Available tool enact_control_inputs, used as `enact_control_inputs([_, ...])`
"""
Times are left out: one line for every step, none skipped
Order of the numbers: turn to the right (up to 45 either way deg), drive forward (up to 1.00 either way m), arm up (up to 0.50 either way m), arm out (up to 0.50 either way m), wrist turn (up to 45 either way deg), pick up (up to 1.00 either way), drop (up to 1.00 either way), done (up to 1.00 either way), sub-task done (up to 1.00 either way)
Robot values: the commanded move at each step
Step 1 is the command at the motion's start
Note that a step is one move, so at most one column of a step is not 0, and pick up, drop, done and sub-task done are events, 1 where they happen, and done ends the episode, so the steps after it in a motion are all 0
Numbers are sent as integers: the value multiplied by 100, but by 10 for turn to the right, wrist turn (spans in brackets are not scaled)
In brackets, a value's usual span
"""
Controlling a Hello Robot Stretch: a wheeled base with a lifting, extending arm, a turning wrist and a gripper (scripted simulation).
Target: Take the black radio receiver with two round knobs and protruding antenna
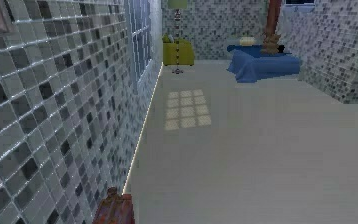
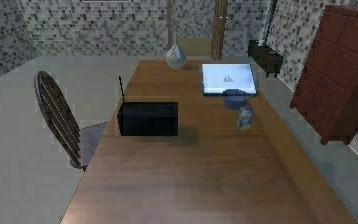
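Observation:
A black box-shaped radio (image 2: 147, 120) stands on the long wooden table (image 2: 187, 170), toward the table's left edge in the arm side view. A thin antenna (image 2: 121, 88) sticks up from its left end. Its knobs cannot be made out on the dark face.
On the table also lie a pale laptop (image 2: 228, 78), a blue bowl (image 2: 234, 97), a small blue and white thing (image 2: 245, 117) and a grey lump (image 2: 174, 57). A slatted chair (image 2: 62, 115) stands at its left, a red-brown cabinet (image 2: 337, 70) at the right. Ahead: tiled wall (image 1: 57, 110), yellow armchair (image 1: 177, 51), blue bed (image 1: 262, 62), open floor.

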Motion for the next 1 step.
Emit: enact_control_inputs([0, 0, 50, 0, 0, 0, 0, 0, 0])
